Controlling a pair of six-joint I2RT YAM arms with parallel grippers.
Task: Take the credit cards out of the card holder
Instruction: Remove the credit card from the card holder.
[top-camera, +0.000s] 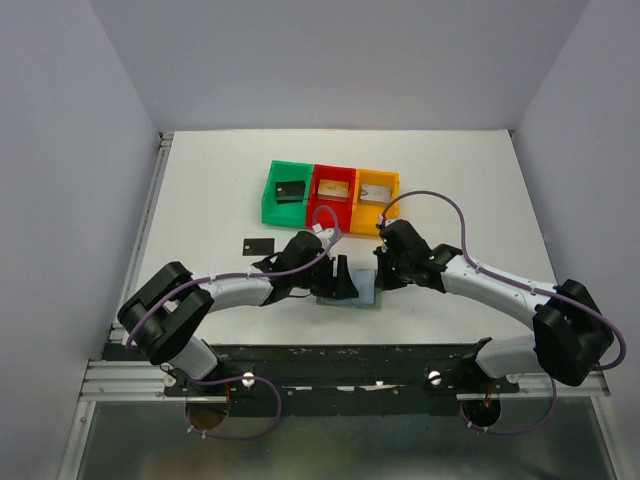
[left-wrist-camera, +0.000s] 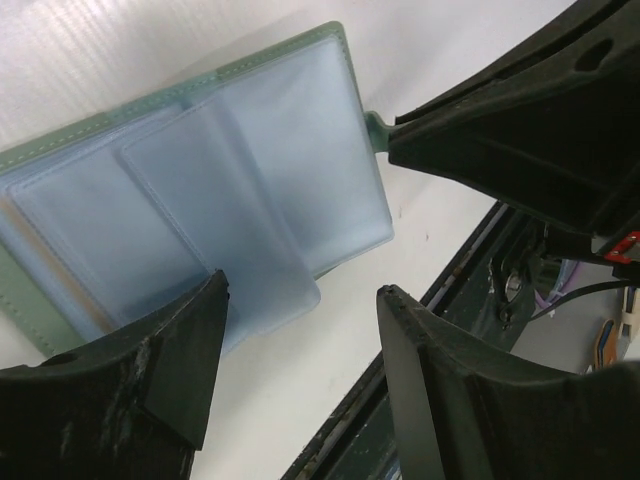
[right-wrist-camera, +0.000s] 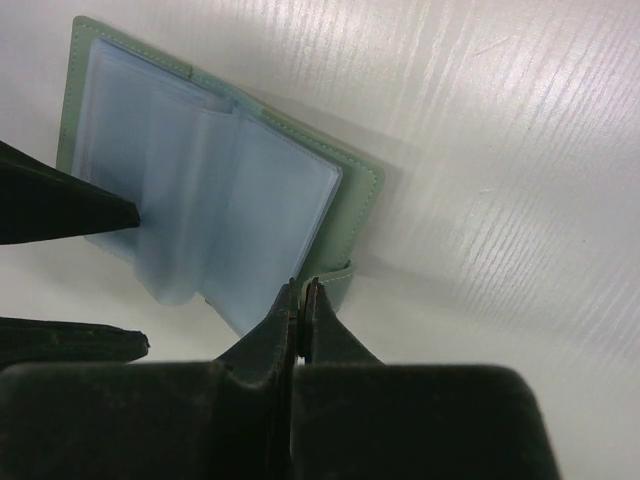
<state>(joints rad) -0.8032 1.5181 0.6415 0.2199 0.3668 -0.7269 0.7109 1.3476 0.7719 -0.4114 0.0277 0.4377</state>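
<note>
Overhead alone, a black card (top-camera: 257, 245) lies outside the holder (top-camera: 367, 290).

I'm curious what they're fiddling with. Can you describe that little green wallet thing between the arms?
The card holder lies open and flat on the white table: pale green stitched cover, cloudy light-blue plastic sleeves fanned inside. The right gripper pinches its green tab; the open left gripper is at a sleeve's edge.
</note>
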